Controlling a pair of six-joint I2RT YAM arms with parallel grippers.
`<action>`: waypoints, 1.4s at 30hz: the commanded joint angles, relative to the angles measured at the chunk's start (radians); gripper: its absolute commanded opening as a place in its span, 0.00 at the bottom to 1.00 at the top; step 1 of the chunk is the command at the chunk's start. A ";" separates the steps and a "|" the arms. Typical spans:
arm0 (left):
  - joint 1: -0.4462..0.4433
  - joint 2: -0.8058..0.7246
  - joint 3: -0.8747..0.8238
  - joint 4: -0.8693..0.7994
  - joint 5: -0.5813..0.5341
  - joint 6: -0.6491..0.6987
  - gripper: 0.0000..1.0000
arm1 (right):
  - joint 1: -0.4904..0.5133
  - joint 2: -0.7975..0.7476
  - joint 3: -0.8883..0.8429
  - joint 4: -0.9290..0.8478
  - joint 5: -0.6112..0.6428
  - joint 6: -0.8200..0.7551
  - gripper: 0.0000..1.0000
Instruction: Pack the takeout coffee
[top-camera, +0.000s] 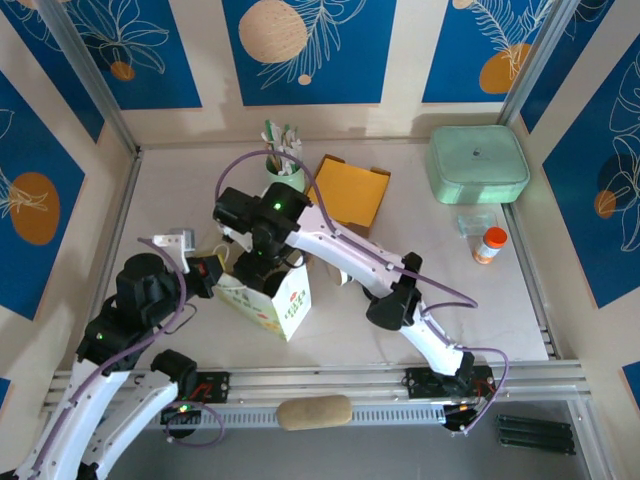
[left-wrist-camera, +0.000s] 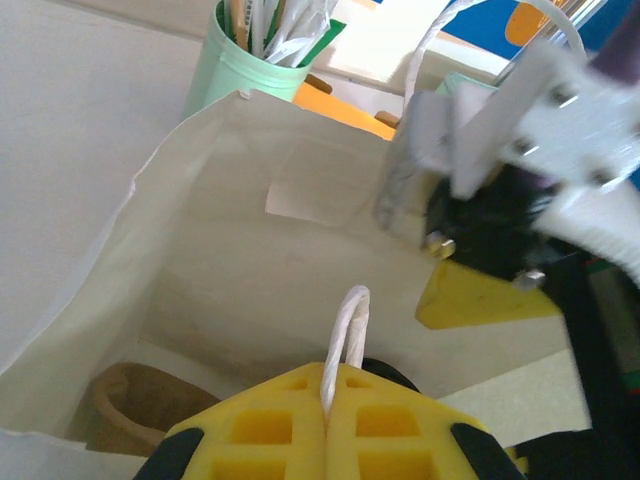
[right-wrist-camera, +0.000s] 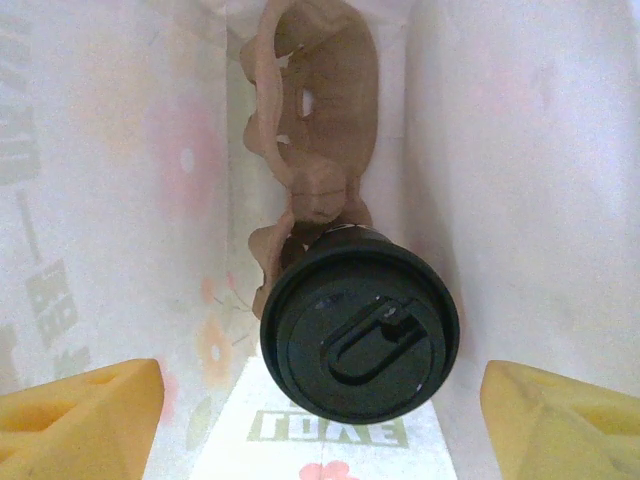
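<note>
The left gripper (top-camera: 205, 272) sits at the left rim of the paper bag (top-camera: 285, 305) and the right gripper (top-camera: 262, 262) above its mouth; we cannot fully read the bag's green print. From the left wrist we see the left gripper (left-wrist-camera: 327, 385) clamped on the bag's white handle (left-wrist-camera: 345, 325). From the right wrist, the right gripper (right-wrist-camera: 320, 385) gapes wide. Inside the bag the takeout coffee (right-wrist-camera: 360, 320) stands upright, black lid up, against the pulp carrier (right-wrist-camera: 320, 130); the lettering beneath is only partly legible to us.

Bright even light, soft shadows. Left wrist view motion-blurred at right. Bag (right-wrist-camera: 520, 150) walls washed-out; coffee lid (right-wrist-camera: 358, 335) sharp.
</note>
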 joint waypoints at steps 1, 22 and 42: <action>0.003 0.010 0.004 -0.039 0.001 0.005 0.00 | 0.007 -0.052 0.029 -0.056 0.023 0.024 0.83; 0.003 0.024 0.000 -0.023 0.006 -0.002 0.00 | 0.056 -0.111 0.077 -0.083 0.042 0.039 0.76; 0.003 0.024 0.007 -0.028 0.001 -0.008 0.00 | 0.098 -0.167 0.075 -0.082 0.032 0.051 0.72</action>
